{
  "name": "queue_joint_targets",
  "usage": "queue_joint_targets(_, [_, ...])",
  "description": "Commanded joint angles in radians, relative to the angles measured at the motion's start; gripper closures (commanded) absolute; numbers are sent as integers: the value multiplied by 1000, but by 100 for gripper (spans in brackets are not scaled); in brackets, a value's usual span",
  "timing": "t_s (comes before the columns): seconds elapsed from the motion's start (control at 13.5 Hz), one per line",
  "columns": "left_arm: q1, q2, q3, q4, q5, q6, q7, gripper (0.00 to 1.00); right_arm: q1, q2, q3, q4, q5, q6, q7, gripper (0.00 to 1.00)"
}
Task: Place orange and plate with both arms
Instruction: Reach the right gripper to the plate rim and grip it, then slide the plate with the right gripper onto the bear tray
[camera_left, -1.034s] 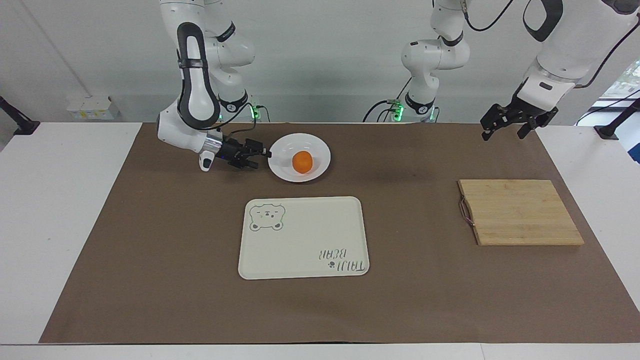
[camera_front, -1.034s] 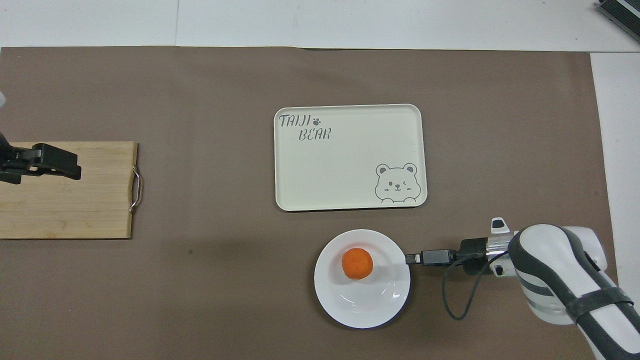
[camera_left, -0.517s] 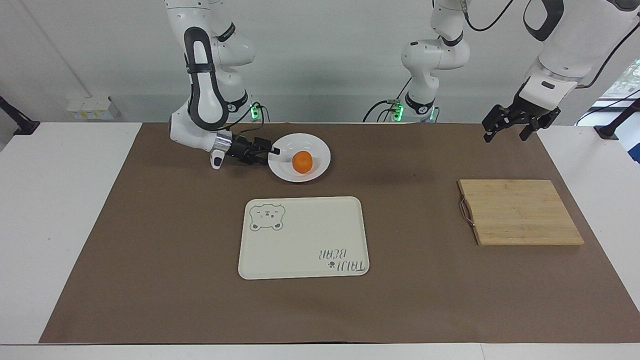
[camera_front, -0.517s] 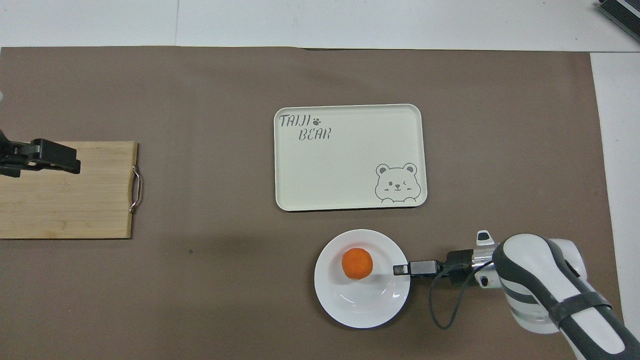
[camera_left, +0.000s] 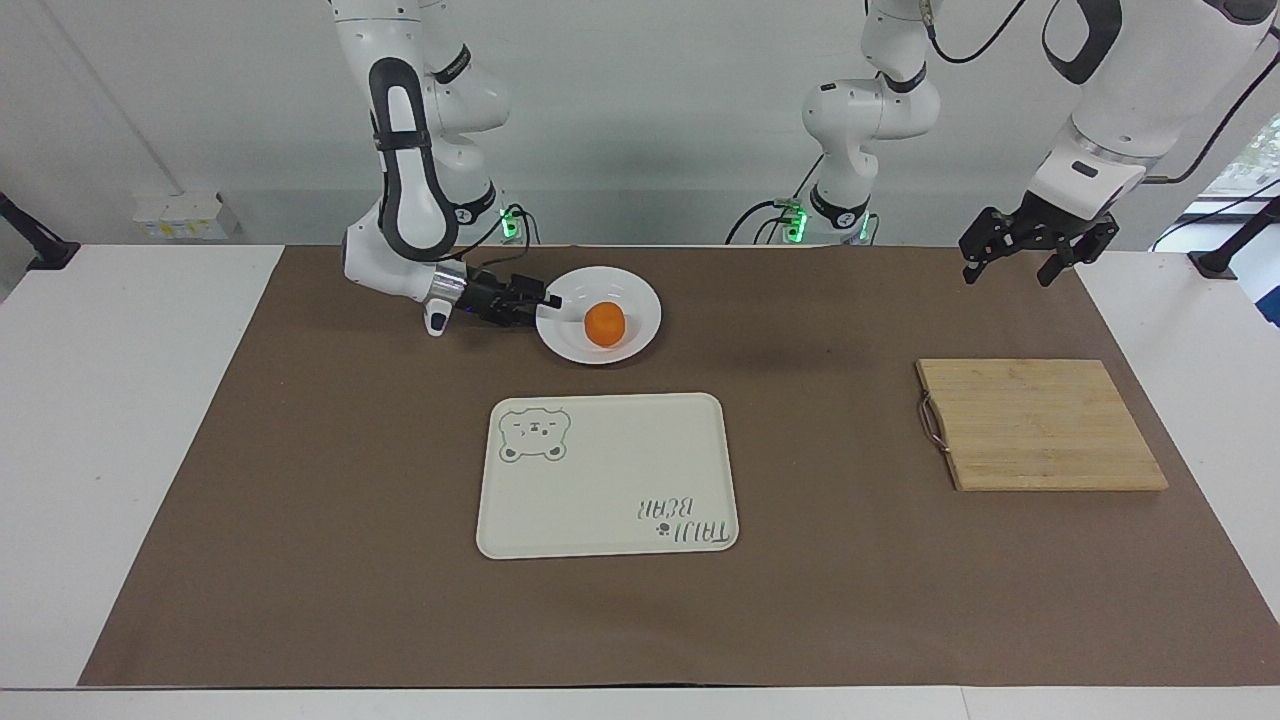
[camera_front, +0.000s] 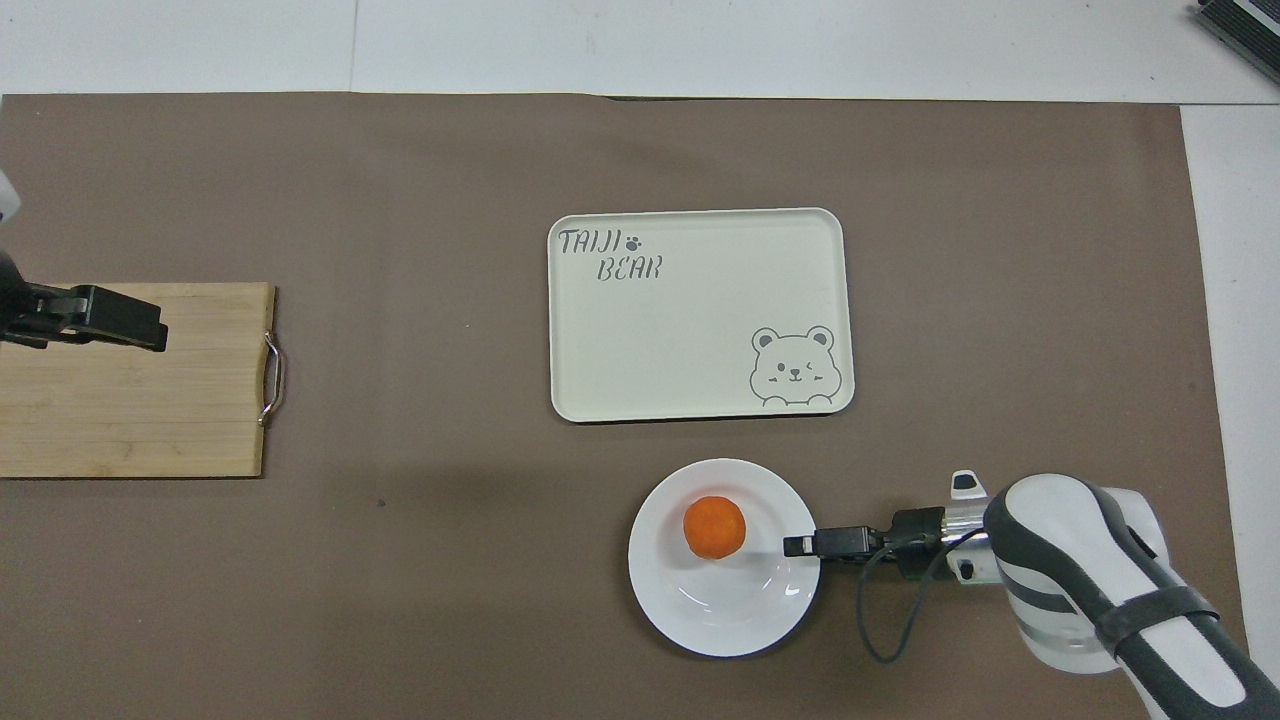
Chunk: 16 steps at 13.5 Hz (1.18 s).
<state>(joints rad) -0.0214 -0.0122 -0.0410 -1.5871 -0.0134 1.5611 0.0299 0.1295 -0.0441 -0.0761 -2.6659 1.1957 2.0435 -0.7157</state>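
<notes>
Right gripper (camera_left: 545, 300) now over plate (camera_left: 640, 290) rim

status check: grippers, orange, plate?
Right gripper at the plate rim. Left gripper waits above the cutting board. Orange sits in plate, nothing blocking.

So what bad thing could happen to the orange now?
The orange sits loose in the plate, and the right gripper is at the plate's rim. If the plate is lifted from that one edge it could tilt, and the orange might roll off onto the table. The rim might also slip from the gripper.
</notes>
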Motion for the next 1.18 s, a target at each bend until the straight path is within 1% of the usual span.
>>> queue_joint_targets(0.0, [3, 6, 9, 12, 7, 1, 13, 0, 4, -10, 2, -15, 42, 15, -28, 73])
queue_joint_targets(0.15, [1, 6, 9, 12, 7, 1, 15, 0, 4, -8, 2, -14, 44, 15, -16, 89])
queue_joint_targets(0.22, [0, 6, 9, 12, 7, 1, 15, 0, 4, -8, 2, -14, 47, 15, -15, 90])
queue_joint_targets(0.37, [-2, 6, 9, 12, 7, 1, 15, 0, 4, -8, 1, -14, 50, 15, -13, 98])
queue_joint_targets(0.44, [0, 6, 9, 12, 7, 1, 15, 0, 4, -7, 2, -12, 50, 17, -18, 100])
queue_joint_targets(0.59, [1, 6, 9, 12, 7, 1, 13, 0, 12, 1, 1, -5, 50, 23, -62, 100])
queue_joint_targets(0.81, [0, 6, 9, 12, 7, 1, 15, 0, -1, 33, -1, 46, 50, 18, -201, 100])
queue_joint_targets(1.11, [1, 6, 9, 12, 7, 1, 15, 0, -33, 56, -1, 101, 48, -9, -252, 100])
